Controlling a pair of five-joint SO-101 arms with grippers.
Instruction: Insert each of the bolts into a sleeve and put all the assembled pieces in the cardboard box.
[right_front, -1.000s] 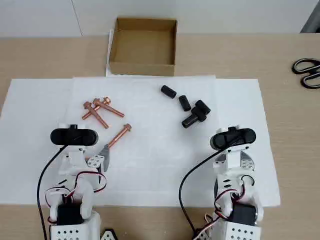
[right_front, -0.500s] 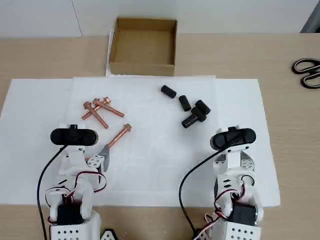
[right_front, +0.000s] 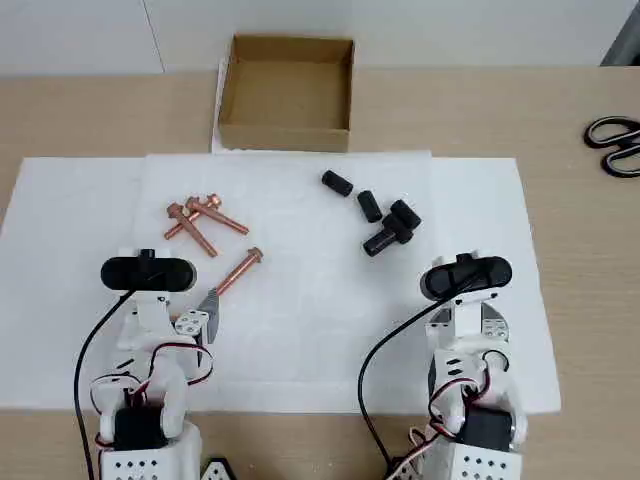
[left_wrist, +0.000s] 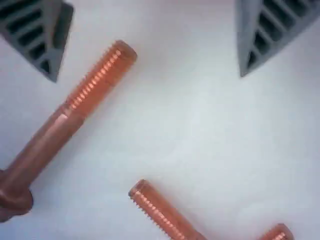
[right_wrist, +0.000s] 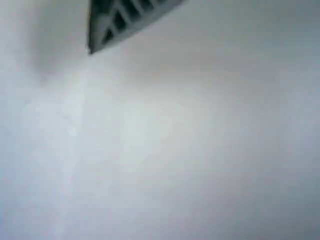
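Observation:
Several copper bolts lie on the white paper: a crossed cluster (right_front: 205, 220) and a single bolt (right_front: 240, 270) nearer my left arm. Black sleeves (right_front: 385, 215) are scattered right of centre, one (right_front: 337, 183) lying apart. The cardboard box (right_front: 290, 125) stands at the back and holds nothing. My left gripper (left_wrist: 146, 75) is open just above the paper, and the threaded end of the single bolt (left_wrist: 65, 120) lies close to one finger (left_wrist: 42, 37). Two more bolt ends (left_wrist: 160, 210) lie farther off. My right gripper (right_wrist: 120, 22) hangs over bare paper, near the front and short of the sleeves.
A large white paper sheet (right_front: 300, 330) covers the wooden table. Black-handled scissors (right_front: 612, 145) lie at the far right edge. Both arm bases stand at the front edge of the table.

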